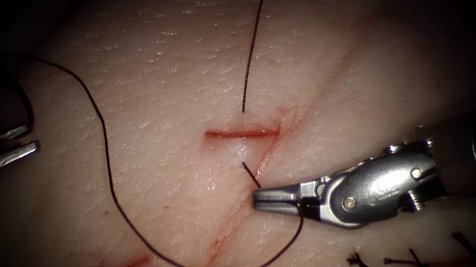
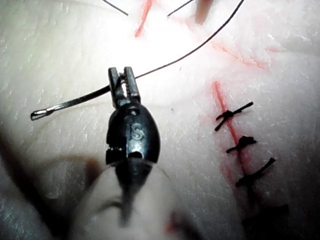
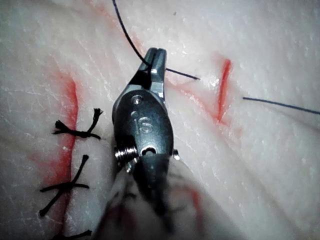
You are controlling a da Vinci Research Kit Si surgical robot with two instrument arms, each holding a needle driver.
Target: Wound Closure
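**Needle far left, cut in the middle**

The needle sits in our left hand, loose between parted jaws near its tip, off the tissue at the frame's far left. It is thin, curved and shiny. Our right hand is nearer the cut, just below it, closed on the thread. The cut runs sideways, short and red.

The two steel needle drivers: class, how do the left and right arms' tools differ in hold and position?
Left arm's tool has the curved steel needle near its tip, clear of the pale tissue; right arm's tool grips the dark thread. Left arm's tool sits far left of the short red cut; right arm's tool just below it. Only the right tool has shut jaws.
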